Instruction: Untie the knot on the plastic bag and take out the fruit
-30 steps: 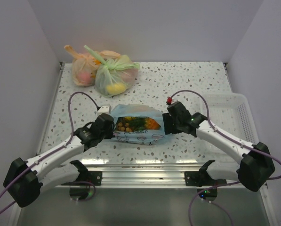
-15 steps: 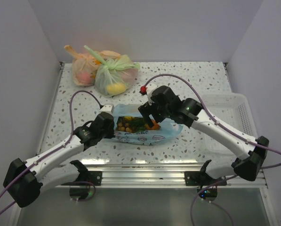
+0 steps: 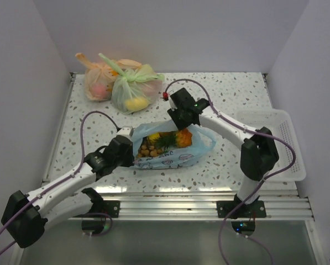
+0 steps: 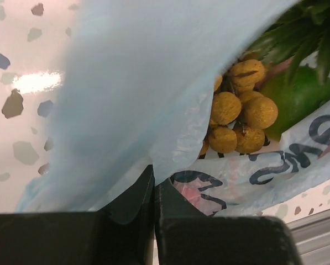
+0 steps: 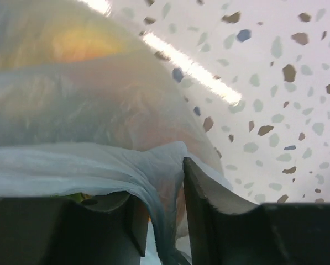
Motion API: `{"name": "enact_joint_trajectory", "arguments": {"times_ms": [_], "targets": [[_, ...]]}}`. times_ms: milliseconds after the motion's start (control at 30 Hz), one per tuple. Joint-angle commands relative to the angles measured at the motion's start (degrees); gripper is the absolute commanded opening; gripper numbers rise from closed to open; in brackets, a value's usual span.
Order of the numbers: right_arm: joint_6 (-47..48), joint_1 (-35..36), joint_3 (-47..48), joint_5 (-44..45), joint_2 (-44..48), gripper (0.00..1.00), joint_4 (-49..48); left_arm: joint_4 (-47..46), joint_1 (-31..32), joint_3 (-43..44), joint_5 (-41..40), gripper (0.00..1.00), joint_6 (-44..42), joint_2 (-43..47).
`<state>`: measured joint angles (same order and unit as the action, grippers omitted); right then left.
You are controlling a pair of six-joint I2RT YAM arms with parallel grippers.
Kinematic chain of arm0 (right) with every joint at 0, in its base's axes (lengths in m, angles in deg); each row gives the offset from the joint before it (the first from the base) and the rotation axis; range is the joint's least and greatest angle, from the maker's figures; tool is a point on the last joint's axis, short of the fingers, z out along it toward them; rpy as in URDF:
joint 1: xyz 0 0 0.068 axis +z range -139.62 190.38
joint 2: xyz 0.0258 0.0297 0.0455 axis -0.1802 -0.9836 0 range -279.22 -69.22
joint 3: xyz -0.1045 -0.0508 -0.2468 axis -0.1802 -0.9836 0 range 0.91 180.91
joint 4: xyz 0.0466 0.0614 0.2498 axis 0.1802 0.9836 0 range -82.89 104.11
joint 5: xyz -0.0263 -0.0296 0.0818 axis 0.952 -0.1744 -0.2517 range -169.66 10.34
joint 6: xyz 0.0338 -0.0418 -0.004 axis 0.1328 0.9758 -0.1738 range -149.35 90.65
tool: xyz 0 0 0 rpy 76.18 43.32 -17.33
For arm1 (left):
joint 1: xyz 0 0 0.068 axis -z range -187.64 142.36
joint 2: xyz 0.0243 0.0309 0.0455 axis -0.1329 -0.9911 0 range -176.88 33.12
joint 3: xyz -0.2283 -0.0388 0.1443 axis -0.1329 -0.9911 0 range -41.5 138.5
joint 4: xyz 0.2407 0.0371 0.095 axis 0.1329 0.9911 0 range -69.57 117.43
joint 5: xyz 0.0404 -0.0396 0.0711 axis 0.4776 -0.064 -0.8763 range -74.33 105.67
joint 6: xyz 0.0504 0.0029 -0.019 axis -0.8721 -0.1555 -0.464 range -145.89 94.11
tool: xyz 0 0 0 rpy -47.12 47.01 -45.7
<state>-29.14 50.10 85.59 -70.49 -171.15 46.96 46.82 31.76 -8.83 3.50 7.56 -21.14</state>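
1. The thin, translucent light blue plastic bag (image 3: 173, 159) with a pink-and-black print lies mid-table toward the near edge, its mouth gaping upward.
2. Inside it the small toy fruit (image 3: 165, 142) shows: a bunch of tan berries (image 4: 236, 116) at the left and an orange pineapple (image 3: 183, 138) with a green crown at the right.
3. The left gripper (image 4: 154, 179) is clamped tight on the bag's left rim.
4. The right gripper (image 5: 162, 190) sits at the bag's far rim. A fold of blue film lies between its slightly parted jaws, and it is impossible to tell whether they pinch it.
5. A green translucent bag (image 3: 132, 91) and an orange translucent bag (image 3: 97, 83) lie together at the far left, and a white mesh basket (image 3: 289, 144) stands at the right edge.
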Motion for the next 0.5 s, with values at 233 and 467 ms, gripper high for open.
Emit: {"name": "enact_joint_trajectory", "arguments": {"times_ms": [233,467], "targets": [[-6.62,-5.44,9.88,-6.61,-13.46,0.3,-5.05,-3.28,2.09,-5.77,4.25,0.05,2.58,1.97],[-6.36,-5.54,8.66,-8.55,-8.21,0.66,-4.0,-2.14,2.44,-4.19,3.2,0.2,2.41,5.03]]}}
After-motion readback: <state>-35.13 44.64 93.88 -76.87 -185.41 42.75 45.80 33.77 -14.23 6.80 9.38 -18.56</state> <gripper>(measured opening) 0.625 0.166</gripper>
